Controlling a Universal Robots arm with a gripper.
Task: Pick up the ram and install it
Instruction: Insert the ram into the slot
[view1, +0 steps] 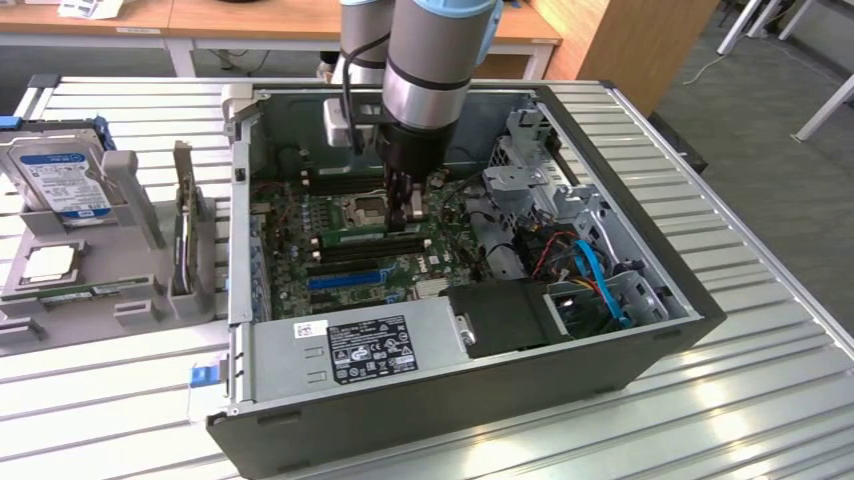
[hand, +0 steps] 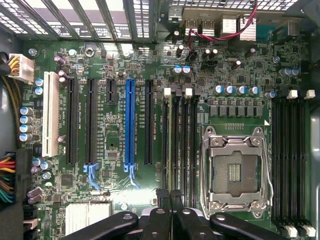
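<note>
The ram (view1: 363, 238), a slim green stick with a small white label, stands upright in a memory slot beside the processor socket (view1: 363, 209) inside the open computer case (view1: 641, 345). In the wrist view the ram (hand: 171, 145) shows edge-on as a thin greenish line along the second black slot. That line runs straight in between the two black fingertips. My gripper (view1: 406, 214) reaches down into the case and is shut on the ram's top edge, towards one end of the stick. The same gripper (hand: 169, 196) appears in the wrist view. The part of the stick under the fingers is hidden.
Beside the case at the exterior view's left, a grey holder (view1: 134, 312) carries a blue-and-silver hard drive (view1: 60, 180), a square silver chip (view1: 48, 263) and a slim green strip (view1: 83, 293). Inside the case are a power supply (view1: 360, 350), drive cage (view1: 534, 175) and blue cables (view1: 594, 280).
</note>
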